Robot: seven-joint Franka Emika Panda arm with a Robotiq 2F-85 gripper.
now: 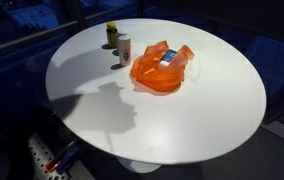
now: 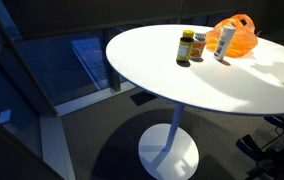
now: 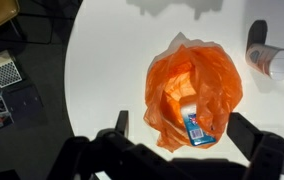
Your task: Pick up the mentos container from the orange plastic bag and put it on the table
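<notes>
- Wrist view, status: claw (image 3: 180, 128) hangs above the orange bag (image 3: 194, 92), jaws wide apart and holding nothing, one on each side of the bag's lower end.
- Task item: mentos container (image 3: 195, 126), blue, lies in the crumpled folds of the bag near its opening. It is not lifted and not gripped. An exterior view shows it as a blue patch on top of the bag (image 1: 167, 57).
- Progress, as judged: nothing is done so far. The claw looks lined up over the bag (an approach position, by the look of it). What is left is to lower, close on the container, lift it clear of the plastic and set it on bare tabletop (image 3: 102, 60).
- Count, tabletop: one, round and white.
- Count, orange bag: one, resting on the tabletop, seen in both exterior views (image 2: 237, 36).
- Count, mentos container: one.
- Count, white tube (image 2: 225, 41): one, upright, near the bag but apart from it.
- Count, dark bottle (image 2: 185, 48): one, with a yellow cap. A second small one stands just beside it.
- Count, claw: one, with two jaws.
</notes>
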